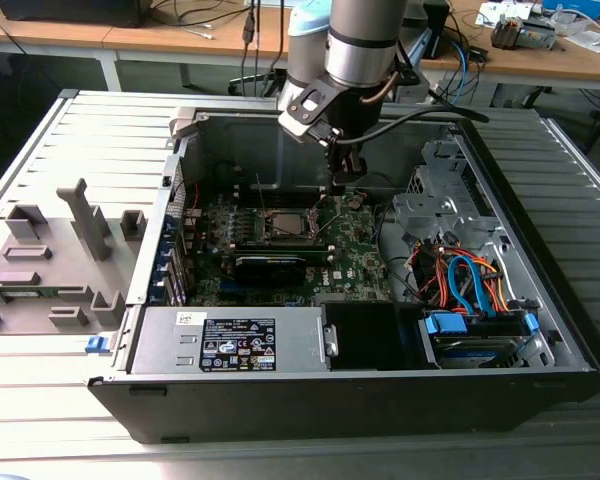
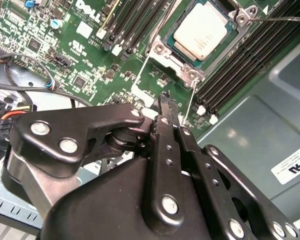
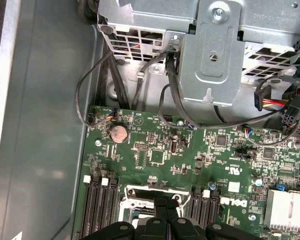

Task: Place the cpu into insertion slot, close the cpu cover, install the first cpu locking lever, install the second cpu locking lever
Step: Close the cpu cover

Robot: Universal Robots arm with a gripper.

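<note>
- The open computer case (image 1: 360, 400) lies on a slatted metal table (image 1: 40, 400). In the exterior view it holds a green motherboard (image 1: 355, 255) at its middle. A grey power supply (image 1: 230, 340) sits toward 7 o'clock, and a drive (image 1: 475, 345) with blue and orange cables (image 1: 470, 285) toward 4 o'clock.
- The insertion slot (image 1: 267, 236) sits on the board at about 12 o'clock from the board's middle.
- The cpu (image 2: 204, 31) lies inside that slot, silvery top up and square to the rim.
- The cpu cover (image 2: 176, 57) shows as a metal frame close around the chip. I cannot tell whether it is pressed fully flat.
- The thin wire locking levers (image 2: 142, 74) reach out from the slot's corners over the board. I cannot tell whether they are latched.
- The gripper (image 1: 342, 183) hangs inside the case at about 2 o'clock from the slot, near it but not touching. Its black fingertips (image 3: 160, 206) are pressed together with nothing between them.
- A round coin battery (image 3: 119, 132) sits in its holder on the board, near the silver drive cage (image 3: 215, 55).
- Outside the case, at 9 o'clock in the exterior view, a grey fixture (image 1: 40, 265) with several pockets rests on the table.
</note>
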